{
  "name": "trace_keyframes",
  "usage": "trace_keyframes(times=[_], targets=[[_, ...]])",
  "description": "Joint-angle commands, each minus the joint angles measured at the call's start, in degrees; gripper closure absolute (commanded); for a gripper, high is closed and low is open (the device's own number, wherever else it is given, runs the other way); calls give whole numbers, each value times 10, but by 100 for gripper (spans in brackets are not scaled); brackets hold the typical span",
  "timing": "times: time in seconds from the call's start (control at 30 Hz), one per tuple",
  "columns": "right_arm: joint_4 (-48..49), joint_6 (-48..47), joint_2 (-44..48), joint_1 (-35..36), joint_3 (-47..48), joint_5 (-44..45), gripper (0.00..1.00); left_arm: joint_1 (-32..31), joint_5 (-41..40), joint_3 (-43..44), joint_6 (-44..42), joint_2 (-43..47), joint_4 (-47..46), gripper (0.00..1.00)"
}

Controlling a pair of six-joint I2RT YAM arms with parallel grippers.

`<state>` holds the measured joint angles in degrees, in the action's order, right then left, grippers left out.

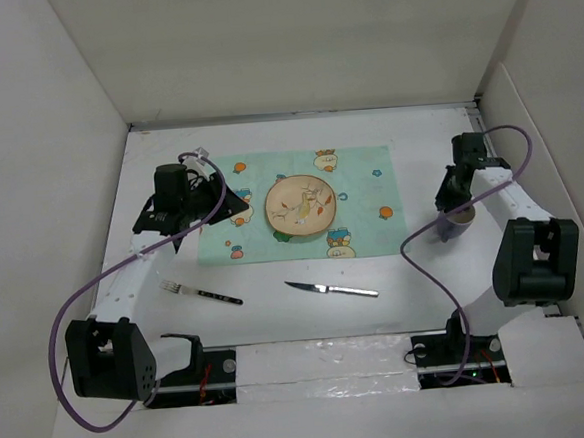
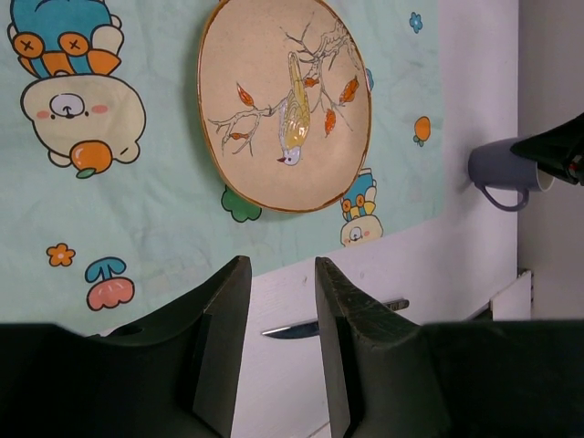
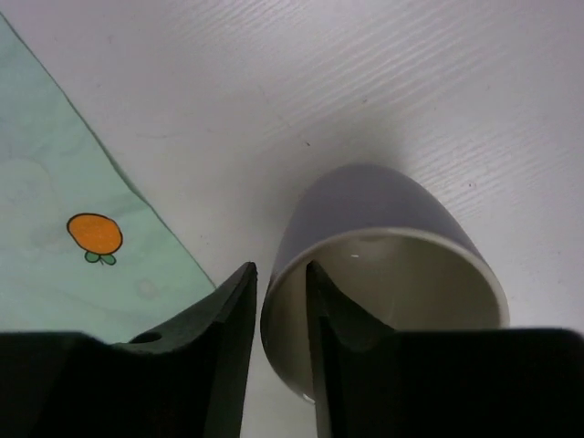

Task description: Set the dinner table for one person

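On the white dinner table (image 1: pixel 279 325) lies a mint-green cartoon placemat (image 1: pixel 361 170) with a cream bird-painted plate (image 1: pixel 300 207) on it. A fork (image 1: pixel 199 293) and a knife (image 1: pixel 332 289) lie on the table in front of the mat. My left gripper (image 1: pixel 227 205) hovers over the mat's left edge, open and empty (image 2: pixel 281 265). A grey-blue mug (image 3: pixel 374 205) stands right of the mat. My right gripper (image 3: pixel 281 269) straddles its wall, one finger inside and one outside. A thin gap shows at the outer finger.
White walls (image 1: pixel 46 146) close in the table on the left, back and right. The arm bases and purple cables (image 1: pixel 425 260) occupy the near edge. In the left wrist view the plate (image 2: pixel 285 100), knife (image 2: pixel 297 329) and mug (image 2: pixel 500 171) show.
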<state>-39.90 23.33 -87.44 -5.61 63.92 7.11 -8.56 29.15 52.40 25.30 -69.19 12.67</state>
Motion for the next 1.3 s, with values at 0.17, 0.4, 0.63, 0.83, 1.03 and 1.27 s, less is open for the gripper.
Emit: trace_keyframes(times=[0.17,0.4,0.63,0.83,1.03,1.27], targets=[[21,-7,-5,24,86,83,100,-1,0,23,-12,7,-13,68],[-42,-43,-91,121,300,96,100,-1,6,25,-2,5,-19,68],[-50,-106,-258,188,455,27,100,-1,25,32,-8,18,-17,67],[-93,-112,-369,188,619,-8,100,-1,11,20,-26,42,-10,66],[-112,-111,-439,193,699,-19,100,-23,-62,36,-63,45,13,66],[-106,-108,-464,193,704,-24,100,-23,-54,40,-53,38,3,65]])
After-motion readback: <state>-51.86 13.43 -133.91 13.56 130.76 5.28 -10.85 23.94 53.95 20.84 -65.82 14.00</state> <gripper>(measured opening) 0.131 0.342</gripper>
